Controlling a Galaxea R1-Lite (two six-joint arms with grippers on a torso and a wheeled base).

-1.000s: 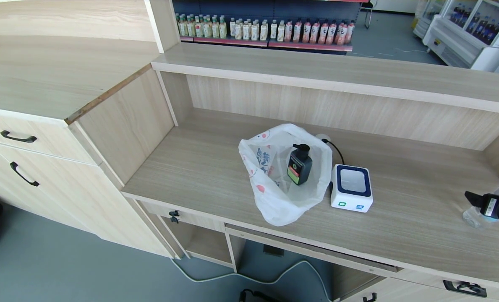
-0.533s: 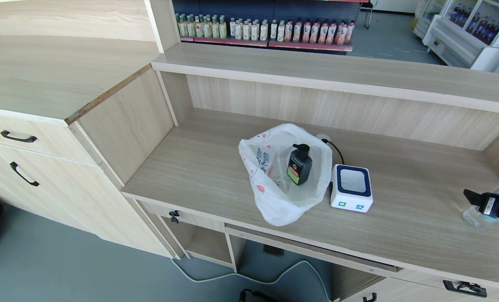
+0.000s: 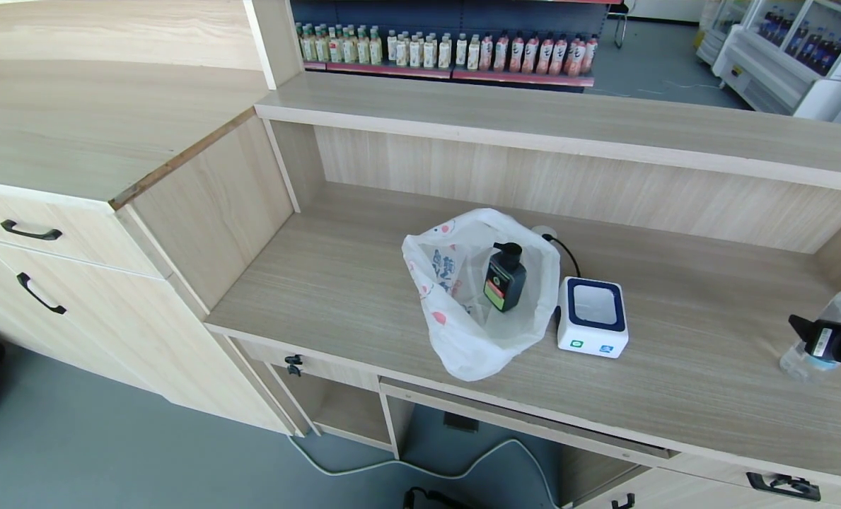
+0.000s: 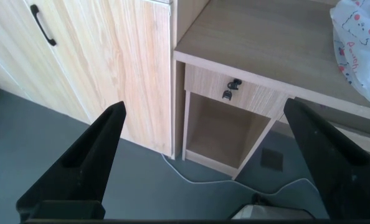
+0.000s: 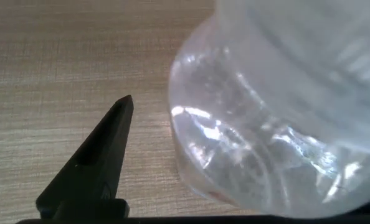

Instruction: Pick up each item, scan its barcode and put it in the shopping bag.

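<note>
- Presently, the left gripper (image 4: pixel 203 106) is hanging low beside the counter's end, over the grey floor (image 3: pixel 109 445), with its two black fingers spread wide and nothing between them.
- The white printed plastic shopping bag (image 3: pixel 455 332) is standing open near the middle of the light wood-grain counter top (image 3: pixel 710 339), and a black pump bottle with a red-and-green label (image 3: pixel 505 281) is sitting upright inside it, so one item is looking finished.
- The small white box scanner with a dark-framed window (image 3: pixel 593 316) is sitting just beside the bag, on its right, window facing up, a black cable (image 3: pixel 569 253) trailing behind it.
- The step in hand appears to be the pick-up of the next item: the clear plastic bottle (image 3: pixel 798 366) is standing well apart from the scanner, at the counter's far right.
- The right gripper (image 3: pixel 816 338) is straddling that bottle's lower body with jaws parted; its visible finger (image 5: pixel 91 168) is standing just off the wall, not touching it, while the other is hidden.
- The next move is probably calling for a firm but gentle squeeze, since thin clear plastic may be buckling or slipping, then a lift leftward to the scanner window, barcode turned downward.
- Behind the work, a raised wooden ledge (image 3: pixel 533 113) is running along the counter, pale drawers with black handles (image 3: pixel 31 231) are standing at far left, and a shelf of bottled drinks (image 3: pixel 448 53) and a glass-fronted cooler (image 3: pixel 795 49) are lining the room beyond.
</note>
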